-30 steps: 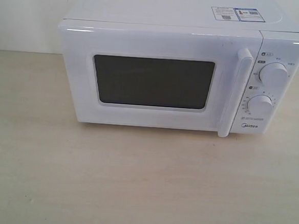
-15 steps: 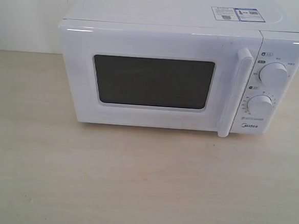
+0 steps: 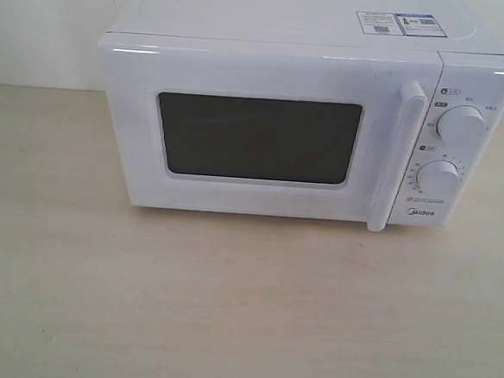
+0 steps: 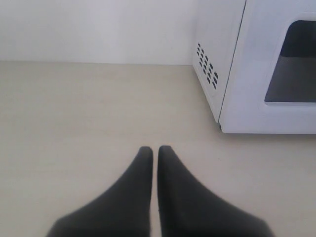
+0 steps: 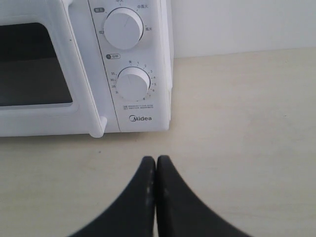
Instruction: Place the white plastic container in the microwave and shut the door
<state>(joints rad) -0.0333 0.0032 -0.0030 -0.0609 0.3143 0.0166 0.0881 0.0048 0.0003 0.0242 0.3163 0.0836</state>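
Squarely toward the rear edge of the pale bench point(image 3: 243, 309) stands the microwave point(image 3: 272, 26); its door point(image 3: 257, 137) sits flush shut, the bar handle point(image 3: 395, 156) beside two dials point(image 3: 461, 126); left end effector point(image 4: 155, 150) and right end effector point(image 5: 156, 160) hover above the bench before it, both clenched, grasping nothing.

"Midea" on the microwave point(image 3: 278, 70) front

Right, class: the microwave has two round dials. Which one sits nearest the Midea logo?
The lower dial, ringed with numbers, sits just above the Midea logo. The upper dial sits higher, near the top edge of the microwave.
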